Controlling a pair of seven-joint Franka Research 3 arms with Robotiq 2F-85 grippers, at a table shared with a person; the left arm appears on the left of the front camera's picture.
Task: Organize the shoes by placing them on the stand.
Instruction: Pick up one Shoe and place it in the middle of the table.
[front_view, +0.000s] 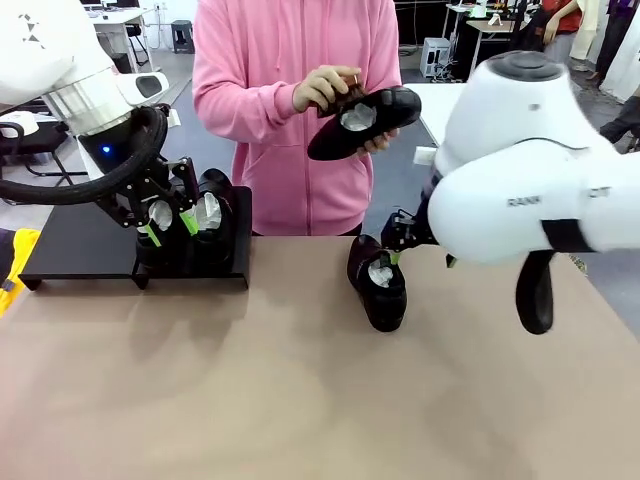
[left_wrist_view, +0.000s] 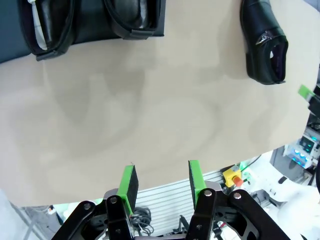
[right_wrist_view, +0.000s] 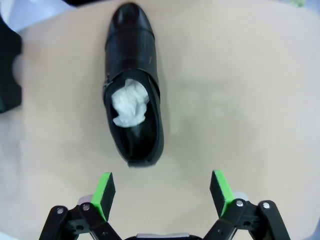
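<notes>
You are about halfway. Two shoes (front_view: 190, 222) stand side by side at the right end of the stand (front_view: 80, 240), which sits at the far edge of the table (front_view: 300, 400) toward its left corner. The stand's left part is bare, with room for the other two. Your left gripper (left_wrist_view: 162, 167) is just in front of that pair. Its jaws are partly open with nothing between them, so that placing looks finished. The third shoe (right_wrist_view: 132, 90) lies on the table right of the middle, well apart from the stand, paper stuffing showing. Your right gripper (right_wrist_view: 162, 177) hangs over its heel end, jaws spread wide and holding nothing, with the shoe just beyond the fingertips rather than between them. The fourth shoe (front_view: 365, 118) is in the hands of the person (front_view: 295, 60), held up above the far edge, so it is not yours to take yet. Left to do, as I judge it: grip the third shoe and set it on the stand beside the pair, then do the same with the fourth once it is on the table or handed over.
</notes>
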